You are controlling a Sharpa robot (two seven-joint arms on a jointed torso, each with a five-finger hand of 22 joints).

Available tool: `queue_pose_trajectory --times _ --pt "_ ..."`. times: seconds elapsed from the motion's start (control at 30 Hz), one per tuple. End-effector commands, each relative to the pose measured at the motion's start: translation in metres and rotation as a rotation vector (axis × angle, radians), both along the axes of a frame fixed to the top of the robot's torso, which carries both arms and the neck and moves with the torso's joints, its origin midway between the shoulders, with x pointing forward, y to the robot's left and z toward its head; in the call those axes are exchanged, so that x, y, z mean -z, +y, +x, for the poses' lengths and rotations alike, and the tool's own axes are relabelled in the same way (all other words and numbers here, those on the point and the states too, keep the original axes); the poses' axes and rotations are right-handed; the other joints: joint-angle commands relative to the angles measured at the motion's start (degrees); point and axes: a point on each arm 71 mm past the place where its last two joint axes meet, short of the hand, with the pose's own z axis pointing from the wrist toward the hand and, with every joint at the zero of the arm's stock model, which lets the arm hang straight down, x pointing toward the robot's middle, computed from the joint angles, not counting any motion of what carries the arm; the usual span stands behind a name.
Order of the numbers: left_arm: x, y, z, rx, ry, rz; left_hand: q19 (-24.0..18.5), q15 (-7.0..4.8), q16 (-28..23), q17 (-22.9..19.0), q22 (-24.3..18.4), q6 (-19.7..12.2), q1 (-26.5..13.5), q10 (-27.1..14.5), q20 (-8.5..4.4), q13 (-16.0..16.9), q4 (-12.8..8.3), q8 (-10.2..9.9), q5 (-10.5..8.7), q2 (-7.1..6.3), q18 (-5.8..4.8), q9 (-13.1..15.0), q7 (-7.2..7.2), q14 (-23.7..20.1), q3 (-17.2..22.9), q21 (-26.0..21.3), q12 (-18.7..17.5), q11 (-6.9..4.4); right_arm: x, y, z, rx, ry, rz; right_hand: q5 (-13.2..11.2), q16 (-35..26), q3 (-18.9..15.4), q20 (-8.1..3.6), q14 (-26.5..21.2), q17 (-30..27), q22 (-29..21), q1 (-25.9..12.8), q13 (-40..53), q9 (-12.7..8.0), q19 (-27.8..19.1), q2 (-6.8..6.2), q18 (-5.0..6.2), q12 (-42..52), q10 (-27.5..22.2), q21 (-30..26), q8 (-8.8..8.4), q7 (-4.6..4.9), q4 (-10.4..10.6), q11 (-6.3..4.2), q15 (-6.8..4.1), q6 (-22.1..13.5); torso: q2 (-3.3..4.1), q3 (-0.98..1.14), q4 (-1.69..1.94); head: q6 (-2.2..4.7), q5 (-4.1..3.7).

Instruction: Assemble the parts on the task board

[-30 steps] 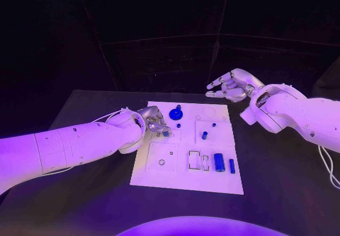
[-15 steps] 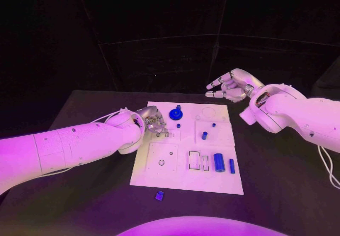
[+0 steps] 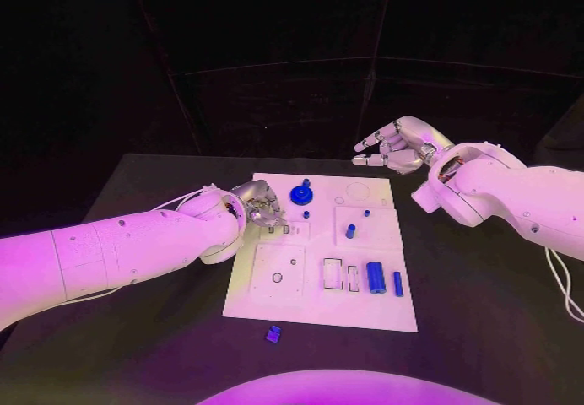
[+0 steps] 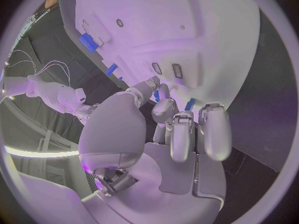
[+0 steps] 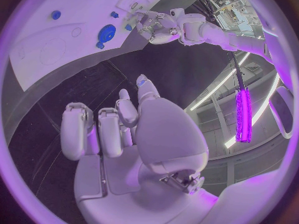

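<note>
Head view first, nearest the robot: a small blue part (image 3: 274, 333) is seen lying on the black desk (image 3: 146, 337), just off the near edge of the task board (image 3: 283, 308). A second ago no part lay there, and a blue piece was seen at the left robot hand; half a second ago the piece was already on the desk. It is judged to have been dropped, so it must be recovered before it can be seated.

Farther in, a blue cylinder (image 3: 376, 278) and a thin blue bar (image 3: 398, 284) are seen on the board's near right side, beside rectangular slots. At the board's left edge the left robot hand (image 3: 262, 213) is held over two small slots, fingers curled together; whether anything is pinched cannot be told. A blue gear (image 3: 302, 197) is seated beyond it. Farthest off, the right robot hand (image 3: 396, 146) is raised past the board's far corner, fingers apart, nothing held.
</note>
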Motion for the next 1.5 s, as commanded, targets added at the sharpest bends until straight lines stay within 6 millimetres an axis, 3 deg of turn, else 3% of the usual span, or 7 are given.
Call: queue_pose_trajectory --times 0.03,0.57,0.8,0.9,1.07,1.27,1.5 --pt "-0.002 0.000 -0.001 0.014 -0.013 -0.024 0.1 -0.36 0.2 15.1 -0.1 0.2 -0.7 -0.2 -0.33 -0.1 -0.1 -0.3 -0.19 0.08 -0.91 0.1 0.21 6.0 -0.4 0.1 0.2 -0.21 -0.002 0.001 0.000 -0.011 -0.008 0.001 0.3 -0.2 -0.4 -0.04 2.8 0.0 0.0 0.0 0.0 0.0 -0.4 0.76 0.97 -0.2 -0.4 -0.4 0.37 -0.17 0.0 -0.05 -0.26 0.2 -0.03 0.02 0.01 -0.04 -0.03" --pt "-0.014 0.023 -0.013 -0.007 0.066 -0.129 -0.8 1.26 0.2 15.1 -2.1 -2.8 -0.2 -2.8 0.99 -4.1 1.8 -6.0 -0.15 0.69 -0.53 -3.7 2.73 6.0 -5.0 -1.4 -3.2 1.83 -0.002 0.001 -0.005 -0.026 -0.008 -0.001 0.3 -0.2 -0.4 -0.05 2.8 0.0 -0.1 0.1 0.0 0.0 -0.4 0.74 0.98 -0.2 -0.4 -0.4 0.38 -0.19 -0.1 -0.06 -0.27 0.2 -0.29 0.01 0.12 -0.49 -0.13" --pt "-0.023 0.034 -0.018 -0.033 0.105 -0.263 -2.2 1.93 0.2 15.1 -5.4 -3.6 0.3 -7.0 1.66 -11.4 2.4 -7.7 -0.13 1.28 0.18 -5.3 3.61 6.0 -7.5 -3.9 -9.5 2.59 -0.003 0.004 -0.012 -0.055 -0.018 -0.028 0.2 -0.3 -0.5 -0.10 2.8 0.0 -0.1 1.1 -0.1 0.0 -0.4 0.55 0.98 -0.3 -0.5 -0.4 0.40 -0.21 -0.7 -0.12 -0.32 0.2 -0.78 -0.17 0.23 -1.61 -0.18" --pt "-0.026 0.040 -0.019 -0.046 0.118 -0.373 -4.5 2.40 -1.2 12.8 -10.9 -4.6 1.2 -11.9 2.10 -19.6 2.6 -8.7 -0.06 1.97 1.26 -6.3 4.27 5.3 -8.4 -7.9 -16.8 3.20 -0.002 0.007 -0.017 -0.080 -0.023 -0.051 -0.1 -0.3 -0.6 -0.13 2.8 0.0 -0.1 1.8 -0.2 0.0 -0.4 0.46 0.98 -0.4 -0.5 -0.5 0.44 -0.23 -1.1 -0.15 -0.35 0.2 -1.08 -0.19 0.25 -3.53 -0.03" --pt "-0.032 0.049 -0.017 -0.073 0.109 -0.563 -9.2 3.08 -6.1 5.8 -21.6 -5.8 3.2 -14.1 2.78 -22.8 2.3 -10.1 0.04 3.23 3.27 -8.0 5.19 3.0 -8.4 -16.3 -20.4 3.99 0.004 0.012 -0.025 -0.118 -0.023 -0.079 -0.2 -0.4 -0.7 -0.16 2.8 -0.1 -0.2 2.4 -0.4 0.0 -0.4 0.39 1.00 -0.5 -0.6 -0.5 0.49 -0.25 -1.6 -0.17 -0.38 0.3 -1.56 -0.23 0.25 -5.73 0.28" --pt "-0.038 0.062 -0.011 -0.121 0.074 -0.737 -14.0 3.71 -12.5 -2.1 -33.2 -5.6 4.7 -15.5 3.42 -26.2 2.1 -11.4 0.06 3.99 5.20 -10.4 5.88 0.0 -8.0 -26.5 -23.1 4.65 0.010 0.013 -0.027 -0.136 -0.024 -0.088 -0.2 -0.5 -0.7 -0.17 2.8 -0.2 -0.3 2.8 -0.6 0.0 -0.5 0.36 1.02 -0.8 -0.8 -0.6 0.49 -0.22 -1.8 -0.16 -0.38 0.3 -2.22 -0.31 0.23 -5.73 0.38" --pt "-0.040 0.066 -0.008 -0.129 0.067 -0.782 -14.5 3.77 -13.6 -3.5 -35.4 -5.3 5.1 -15.7 3.53 -27.2 1.9 -11.6 0.05 3.92 5.50 -11.2 5.89 -0.5 -8.0 -28.6 -23.5 4.72 0.012 0.014 -0.028 -0.148 -0.030 -0.095 -0.5 -0.5 -0.7 -0.19 2.9 0.0 -0.3 4.0 -0.7 0.0 -0.4 0.40 1.00 -0.8 -0.8 -0.6 0.50 -0.18 -2.7 -0.16 -0.39 0.4 -2.55 -0.31 0.29 -5.73 0.51"
